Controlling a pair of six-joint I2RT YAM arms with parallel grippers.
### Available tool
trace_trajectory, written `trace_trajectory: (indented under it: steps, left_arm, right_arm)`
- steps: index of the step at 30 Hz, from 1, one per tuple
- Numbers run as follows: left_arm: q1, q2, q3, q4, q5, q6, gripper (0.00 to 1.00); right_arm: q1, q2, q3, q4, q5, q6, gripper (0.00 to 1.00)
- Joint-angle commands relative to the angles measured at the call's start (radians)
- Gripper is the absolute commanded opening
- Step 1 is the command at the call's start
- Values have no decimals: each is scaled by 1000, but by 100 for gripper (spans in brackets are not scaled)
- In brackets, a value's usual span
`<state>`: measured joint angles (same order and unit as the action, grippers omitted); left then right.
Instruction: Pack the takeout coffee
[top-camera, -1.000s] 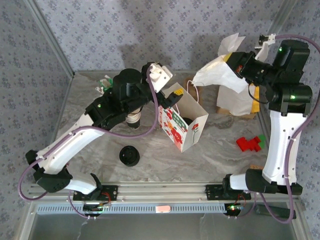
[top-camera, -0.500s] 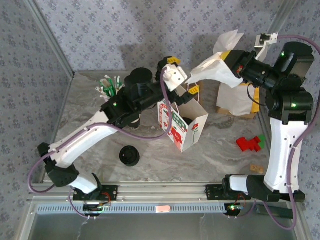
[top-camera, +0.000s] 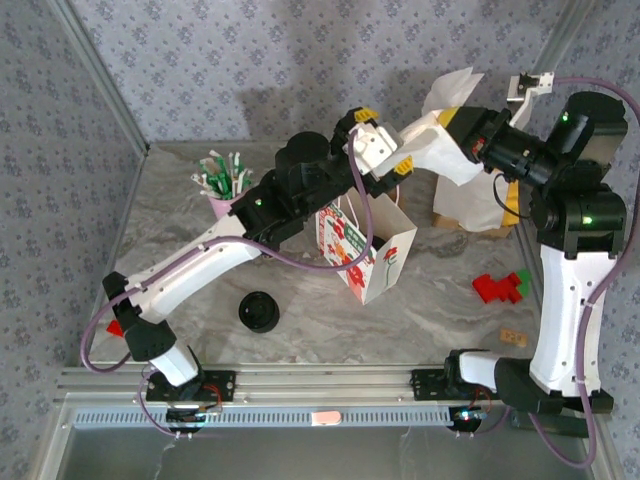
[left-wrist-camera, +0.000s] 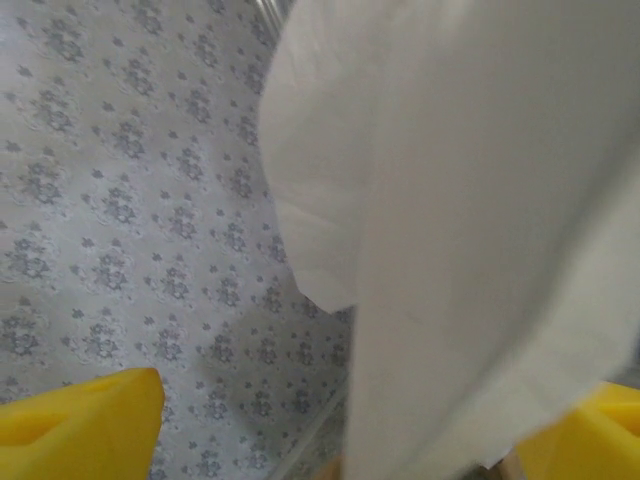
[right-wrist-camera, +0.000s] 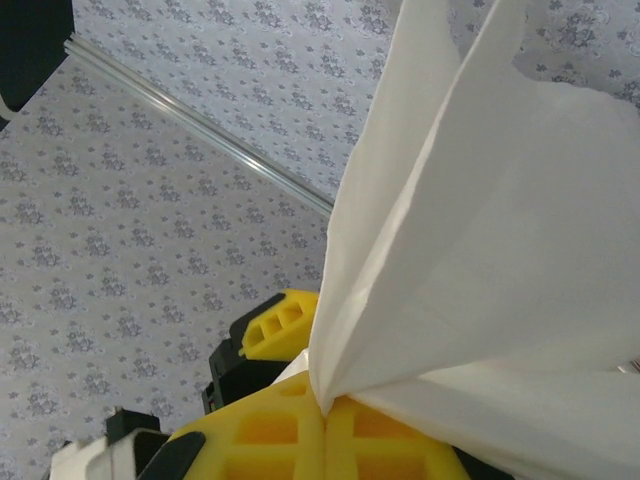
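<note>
My right gripper (top-camera: 462, 135) is up at the back right, shut on a pinched fold of a white paper bag (top-camera: 432, 148). In the right wrist view the yellow pads (right-wrist-camera: 270, 435) press together at my right gripper (right-wrist-camera: 325, 410), and the white paper bag (right-wrist-camera: 480, 200) fans out above them. My left gripper (top-camera: 385, 142) reaches across above the floral gift bag (top-camera: 368, 255); it is open, one yellow finger on each side of the white bag's free end. In the left wrist view the white bag (left-wrist-camera: 480, 200) hangs between the spread fingers (left-wrist-camera: 80, 420). The takeout coffee is hidden; the gift bag's mouth is dark.
A pile of black lids (top-camera: 260, 310) lies front left. A pink cup of green and white sticks (top-camera: 222, 180) stands at the back left. Another white bag (top-camera: 478, 208) stands at the back right. Red and green blocks (top-camera: 500, 287) and a small wooden block (top-camera: 512, 335) lie right.
My left arm has swung up and to the right, from beside the gift bag to the white bag's free end, and its jaws have narrowed a little. The right gripper keeps its hold.
</note>
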<state>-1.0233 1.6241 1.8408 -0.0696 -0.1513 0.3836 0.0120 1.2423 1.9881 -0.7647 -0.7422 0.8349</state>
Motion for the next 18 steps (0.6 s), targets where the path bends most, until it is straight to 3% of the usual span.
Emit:
trace_trajectory:
  steps: [1,9,18]
  left_arm:
    - [-4,-13,39,67,-5,-9,85]
    - [-4,5,77,6,54,-13,58]
    - [-4,-3,93,-14,46,-53,14]
  right_arm:
    - [8,-20,-8,36,-29,18,0]
    - [9,-24,-10,59,-43,40,0]
    - [9,-34,-22,57,-42,52,0]
